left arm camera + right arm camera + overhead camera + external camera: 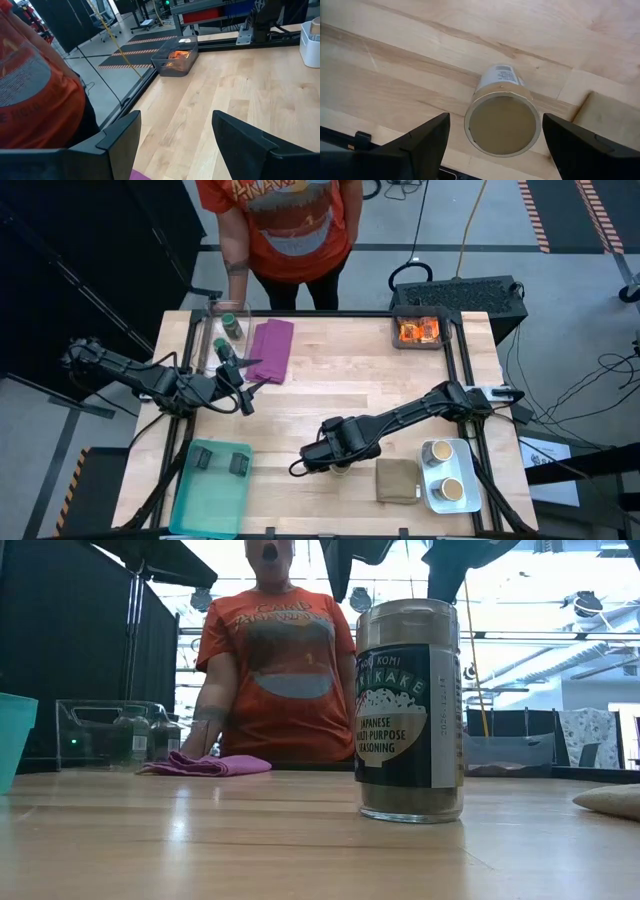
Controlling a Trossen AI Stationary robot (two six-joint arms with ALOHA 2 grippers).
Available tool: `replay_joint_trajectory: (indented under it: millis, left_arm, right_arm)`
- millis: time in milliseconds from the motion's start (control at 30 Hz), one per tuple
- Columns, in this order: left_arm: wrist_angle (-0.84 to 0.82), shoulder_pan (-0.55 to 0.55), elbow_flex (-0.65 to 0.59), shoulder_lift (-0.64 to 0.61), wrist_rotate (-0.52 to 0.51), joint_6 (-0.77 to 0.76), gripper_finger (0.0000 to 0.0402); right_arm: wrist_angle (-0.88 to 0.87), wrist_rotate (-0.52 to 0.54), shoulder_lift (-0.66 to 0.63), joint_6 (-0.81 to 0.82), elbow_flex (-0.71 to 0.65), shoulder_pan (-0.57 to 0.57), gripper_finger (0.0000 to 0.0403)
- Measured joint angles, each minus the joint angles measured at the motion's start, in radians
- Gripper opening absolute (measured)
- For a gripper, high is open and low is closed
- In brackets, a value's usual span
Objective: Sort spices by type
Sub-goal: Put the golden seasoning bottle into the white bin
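Observation:
A spice jar (pixel 408 710) with a tan lid (pixel 502 124) and a dark label stands upright on its base, on the table near the front edge. My right gripper (pixel 496 120) hangs above it, pointing down. It is open, with one finger on either side of the lid and clear of it. In the high view the right gripper (pixel 335 458) covers most of the jar. My left gripper (pixel 175 145) is open and holds nothing. In the high view the left gripper (pixel 245 385) hovers just left of the purple cloth (pixel 270 348).
Two green-lidded jars (pixel 232 327) stand in a clear bin (pixel 110 730) at the far left, where a person's hand reaches. Orange packets fill a dark tray (pixel 418 332). A teal tray (pixel 212 485) holds dark blocks, a white tray (pixel 447 475) tan-topped cups. An olive cloth (pixel 397 480) lies beside it.

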Motion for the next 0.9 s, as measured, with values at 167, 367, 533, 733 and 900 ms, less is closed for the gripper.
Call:
replay_joint_trajectory:
  millis: [167,367,533,733,900]
  left_arm:
    - [-0.005,0.000,0.000,0.000,0.000,0.000,0.0251]
    - [-0.005,0.000,0.000,0.000,0.000,-0.002,0.0251]
    - [-0.006,0.000,0.000,0.000,0.000,-0.002,0.0251]
    - [-0.005,0.000,0.000,0.000,0.000,-0.002,0.0251]
    - [-0.005,0.000,0.000,0.000,0.000,-0.002,0.0251]
  right_arm:
    - [-0.008,0.005,0.000,0.037,0.000,0.007,0.0302]
    - [-0.004,0.008,0.009,0.068,0.000,0.013,0.0302]
    - [0.027,-0.015,0.050,0.057,-0.001,0.016,0.0302]
    - [0.060,-0.031,0.073,0.031,-0.001,0.013,0.0302]
    - [0.054,-0.030,0.073,0.016,-0.001,0.006,0.0302]
